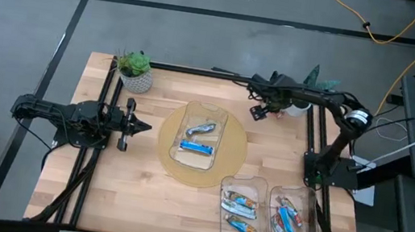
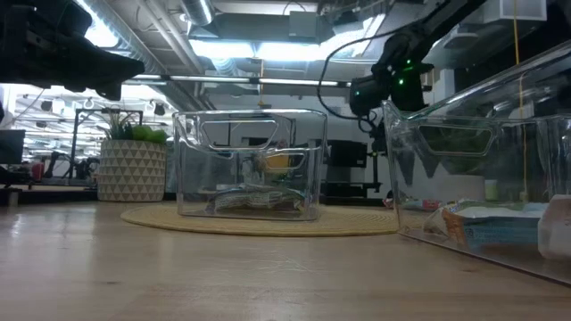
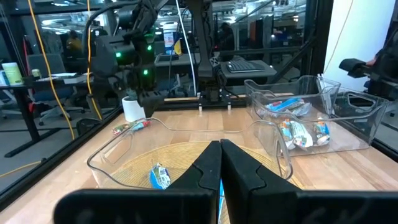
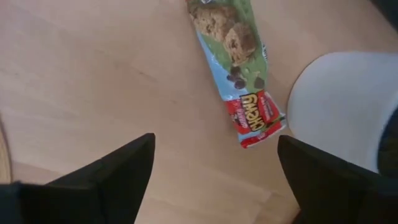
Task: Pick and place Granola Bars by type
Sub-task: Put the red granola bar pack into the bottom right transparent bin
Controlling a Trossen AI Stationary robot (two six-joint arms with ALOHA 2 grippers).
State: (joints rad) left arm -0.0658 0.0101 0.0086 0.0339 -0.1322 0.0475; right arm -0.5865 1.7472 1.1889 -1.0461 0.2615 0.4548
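Observation:
A multicoloured granola bar (image 4: 239, 81) lies flat on the wood near the table's far edge, beside a white pot (image 4: 336, 118). My right gripper (image 4: 214, 168) hovers open just above the table, with the bar beyond its fingertips; the high view shows this gripper (image 1: 259, 111) at the far side. Two blue-and-silver bars (image 1: 198, 139) lie in a clear bin (image 1: 192, 107) on a round mat. Several more bars (image 1: 239, 210) fill two clear bins at the near right. My left gripper (image 3: 219, 163) waits shut at the table's left, pointing at the centre bin.
A succulent in a patterned pot (image 1: 136, 73) stands at the far left corner, and a plant in the white pot (image 1: 302, 105) at the far right. The round woven mat (image 1: 165, 155) lies mid-table. Bare wood spans the near left. Dark frame rails run along both sides.

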